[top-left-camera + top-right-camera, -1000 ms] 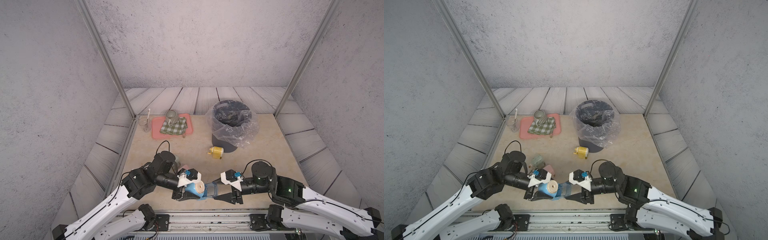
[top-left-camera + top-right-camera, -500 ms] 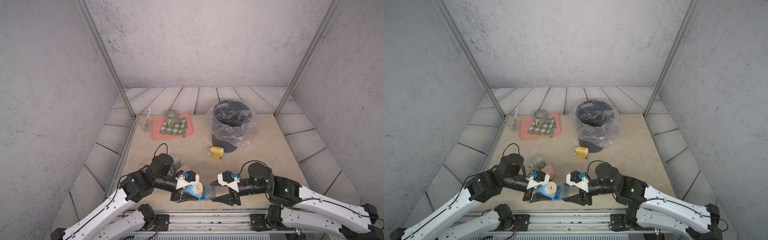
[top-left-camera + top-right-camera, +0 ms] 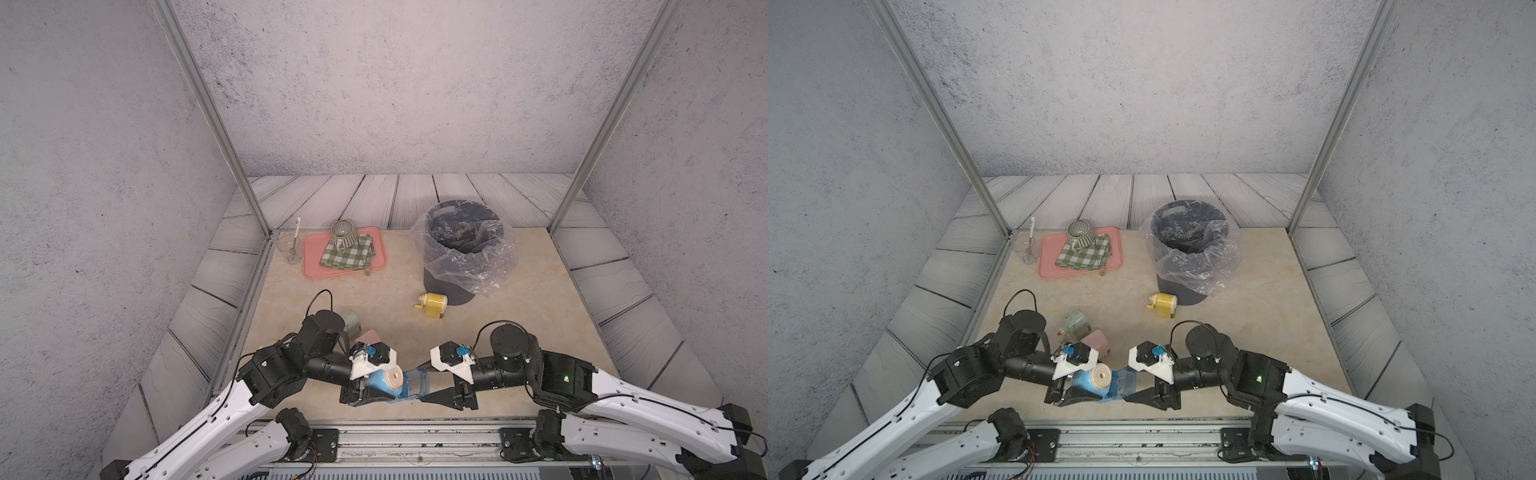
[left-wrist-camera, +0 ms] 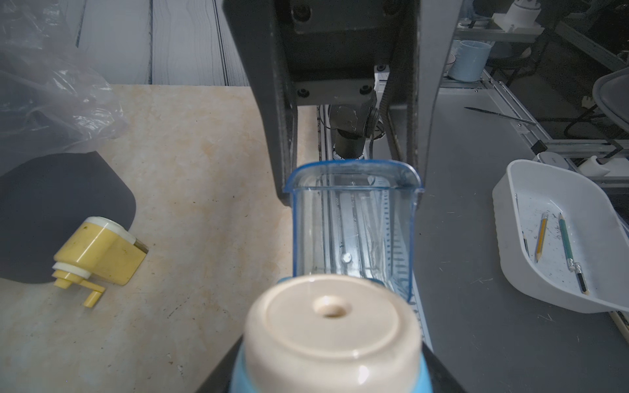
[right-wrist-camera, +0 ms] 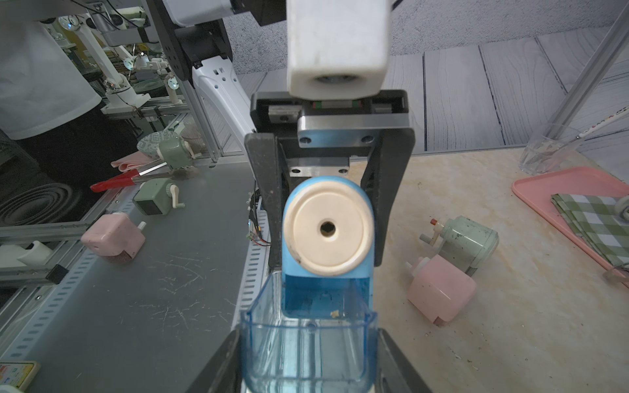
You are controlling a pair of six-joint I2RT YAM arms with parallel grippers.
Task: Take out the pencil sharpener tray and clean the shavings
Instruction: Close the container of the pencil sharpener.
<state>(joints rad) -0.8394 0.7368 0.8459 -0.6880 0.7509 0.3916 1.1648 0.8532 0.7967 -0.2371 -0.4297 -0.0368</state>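
Near the front edge of the table (image 3: 519,316), with a green sharpener (image 3: 1076,325) and a pink sharpener (image 3: 1097,340) just behind it, the left gripper (image 3: 376,387) has its jaws clamped on the blue pencil sharpener (image 3: 386,380). The clear blue shavings tray (image 3: 417,382) juts rightward, mostly out of its slot, and the right gripper (image 3: 424,384) pinches its sides with the jaws moderately apart. Farther back and to the right, a yellow sharpener (image 3: 433,304) lies beside the lined bin (image 3: 444,291).

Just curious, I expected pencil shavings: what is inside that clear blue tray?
The clear blue tray looks nearly empty: one tiny pale crumb shows. Its end at the blue sharpener is partly covered.
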